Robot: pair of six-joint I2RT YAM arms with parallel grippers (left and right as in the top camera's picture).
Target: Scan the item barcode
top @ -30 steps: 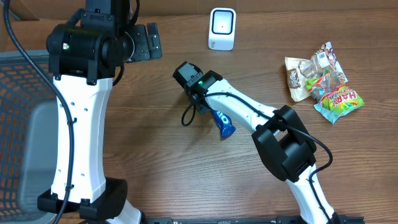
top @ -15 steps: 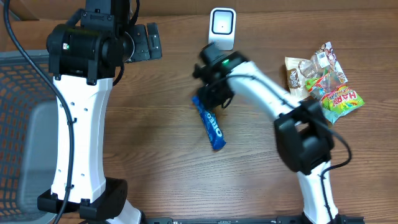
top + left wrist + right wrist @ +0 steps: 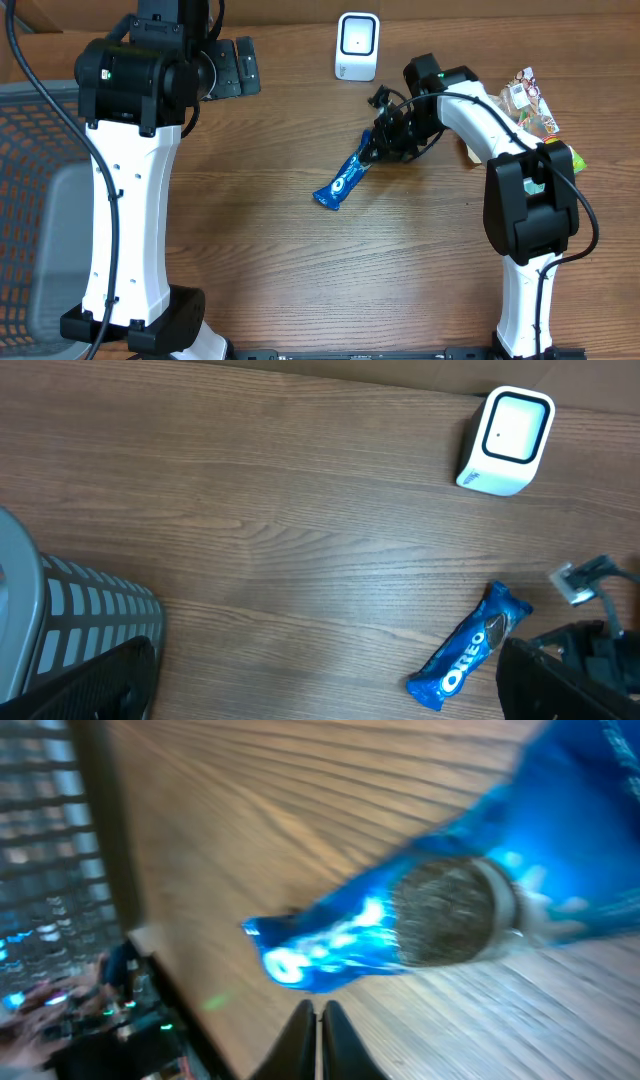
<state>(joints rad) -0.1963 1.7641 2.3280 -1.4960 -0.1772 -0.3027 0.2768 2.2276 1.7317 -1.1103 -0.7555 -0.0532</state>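
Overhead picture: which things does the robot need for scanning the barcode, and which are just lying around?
For the job: blue Oreo cookie pack; white box-shaped scanner; right gripper.

Just lying about: pile of colourful snack bags; grey mesh basket.

The left arm point(image 3: 125, 190) stands upright at the left side of the table point(image 3: 250, 260). Its left gripper point(image 3: 232, 66) is raised near the far edge, the 2 jaws spread wide. The right arm point(image 3: 478, 112) reaches forward and bends inward toward the middle. Its right gripper point(image 3: 376, 150) sits low over the table, jaws pressed together in the wrist view.
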